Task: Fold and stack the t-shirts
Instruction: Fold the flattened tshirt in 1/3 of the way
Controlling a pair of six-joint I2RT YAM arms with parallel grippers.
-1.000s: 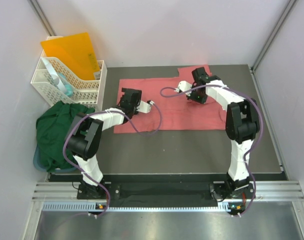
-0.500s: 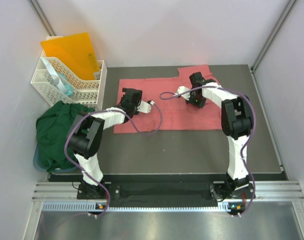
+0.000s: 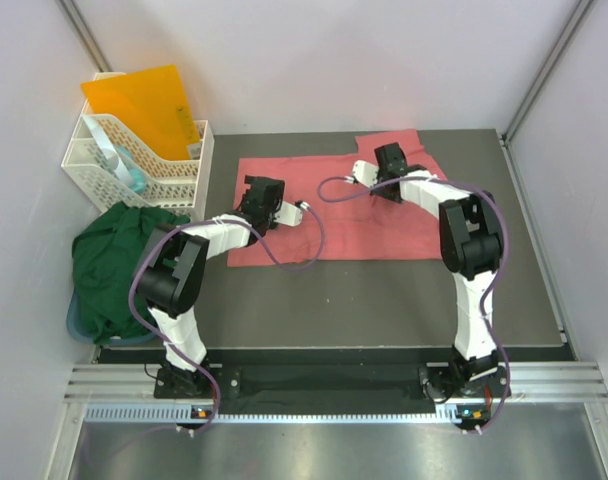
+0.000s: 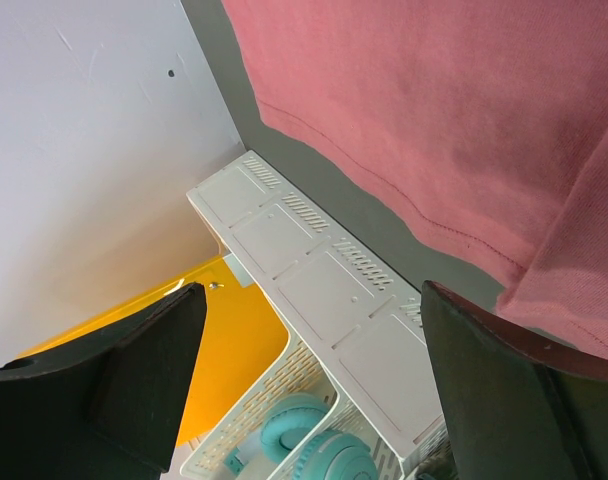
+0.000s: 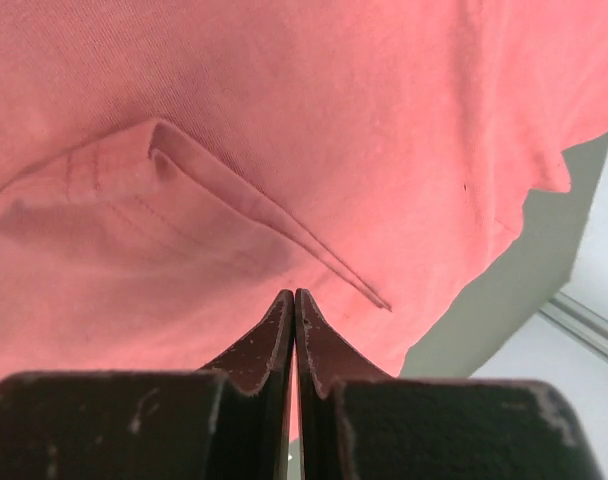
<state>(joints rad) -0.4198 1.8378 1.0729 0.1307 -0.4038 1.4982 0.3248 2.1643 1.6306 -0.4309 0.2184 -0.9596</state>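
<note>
White walls (image 3: 334, 60) enclose dark grey table (image 3: 384, 300) (metal rail (image 3: 334, 385) in front).

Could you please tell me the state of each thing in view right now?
Pink shirt: spread flat on the table.
Green shirt: crumpled heap at the table's left edge.
Left gripper: open, empty.
Right gripper: shut, over the pink shirt.
Folder: upright in the basket.

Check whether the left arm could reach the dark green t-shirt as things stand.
Probably yes. The dark green t-shirt lies heaped just left of that arm's base, with nothing on top. The left gripper is open and empty, above the pink t-shirt at its left edge.
</note>
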